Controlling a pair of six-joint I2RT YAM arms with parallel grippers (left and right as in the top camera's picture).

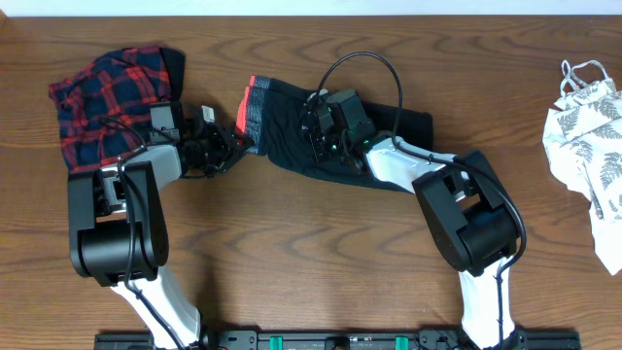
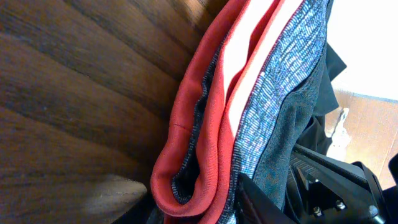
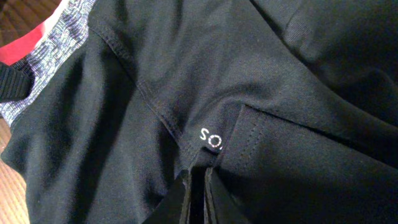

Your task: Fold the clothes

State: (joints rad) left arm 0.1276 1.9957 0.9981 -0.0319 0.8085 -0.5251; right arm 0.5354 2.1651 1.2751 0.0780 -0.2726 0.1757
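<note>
Overhead, the two arms, left (image 1: 117, 224) and right (image 1: 466, 214), rise nearest the lens over the counter (image 1: 321, 272). Three garments lie on it, one of each. The leggings (image 1: 282, 146) are in the middle, the plaid piece (image 1: 102, 97) at the left, and the white top (image 1: 588, 136) far right, well apart from both arms. The left end effector (image 1: 236, 146) meets the leggings' waistband (image 1: 251, 107), and the right end effector (image 1: 321, 128) sits on the black cloth.

The left wrist view shows the waistband's layers: coral-red hem, then grey knit, doubled over. The fold fills the gap between the fingers, but I cannot tell whether they clamp it.

The right wrist view shows a small label (image 3: 210, 138) on a seam. Just below it the fingers (image 3: 177, 202) stand narrow, pinching a black fold.
</note>
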